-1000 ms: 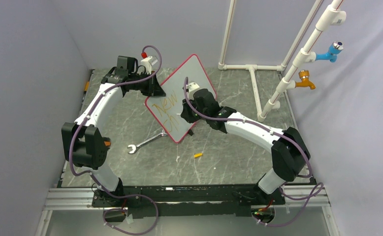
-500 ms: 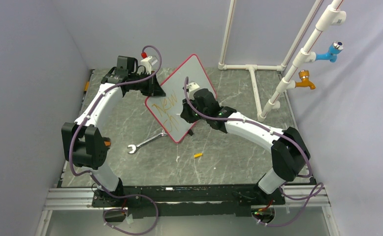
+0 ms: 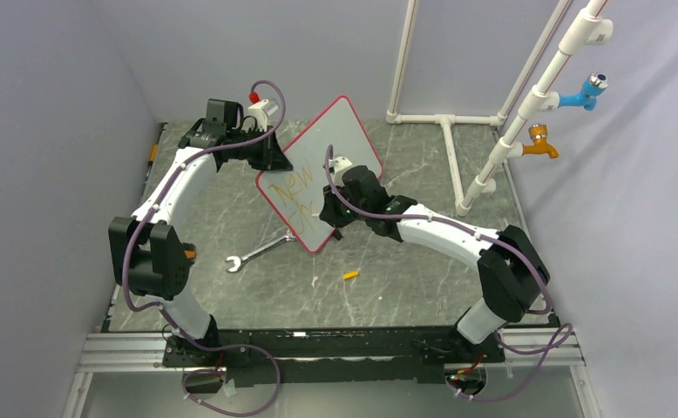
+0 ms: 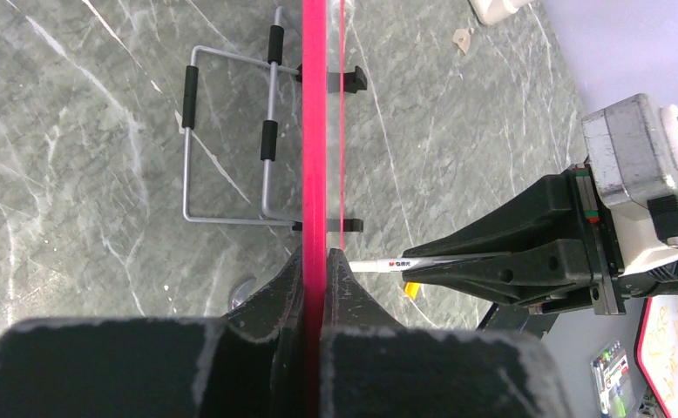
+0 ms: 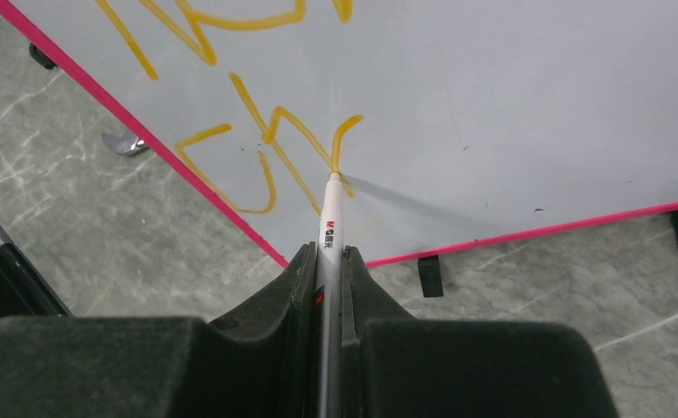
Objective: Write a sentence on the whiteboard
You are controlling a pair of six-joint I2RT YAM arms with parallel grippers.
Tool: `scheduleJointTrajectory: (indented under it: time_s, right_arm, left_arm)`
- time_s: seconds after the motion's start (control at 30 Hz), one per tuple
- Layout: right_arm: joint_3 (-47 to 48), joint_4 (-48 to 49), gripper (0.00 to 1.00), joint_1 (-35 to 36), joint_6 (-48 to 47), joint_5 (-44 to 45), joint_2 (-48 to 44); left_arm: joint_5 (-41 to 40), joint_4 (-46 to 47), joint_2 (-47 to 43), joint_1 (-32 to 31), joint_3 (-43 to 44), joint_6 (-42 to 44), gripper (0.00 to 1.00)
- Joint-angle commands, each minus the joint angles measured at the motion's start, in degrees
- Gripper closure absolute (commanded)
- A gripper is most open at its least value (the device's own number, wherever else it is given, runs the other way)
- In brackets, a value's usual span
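The right tool [image 5: 329,254], clamped on the marker [image 5: 330,209], has slid lower down the whiteboard [image 3: 346,129], tip touching the sentence's [image 5: 270,135] second line. The left tool [image 4: 315,261] pinches the whiteboard's red edge, propping it on the desk [image 3: 405,287]. Writing seems well under way.

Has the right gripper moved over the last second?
Yes, slightly: the right gripper, shut on the marker, has slid down the whiteboard toward the near edge of the table, nearer the small orange piece lying there.
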Motion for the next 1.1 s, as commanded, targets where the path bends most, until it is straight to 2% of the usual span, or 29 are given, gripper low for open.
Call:
scheduleJointTrajectory:
  time_s: [0.0,0.43,0.7,1.07]
  right_arm:
    - [-0.6,3.1,1.00,0.5,1.0,1.9,0.7]
    - [6.0,-0.2,1.00,0.5,-0.4,7.1,2.5]
    - [10.3,-1.7,1.00,0.4,-1.9,7.7,4.1]
    - [11.7,-1.6,1.00,0.4,-1.7,6.8,3.8]
  left_arm:
    - [0.5,0.1,-1.6,-1.4,-0.7,2.3,1.00]
    - [0.6,0.0,-1.8,-1.4,-0.7,2.4,1.00]
    - [0.5,0.0,-1.9,-1.3,-0.9,2.6,1.00]
    - [0.5,0.0,-2.0,-1.4,-1.0,2.6,1.00]
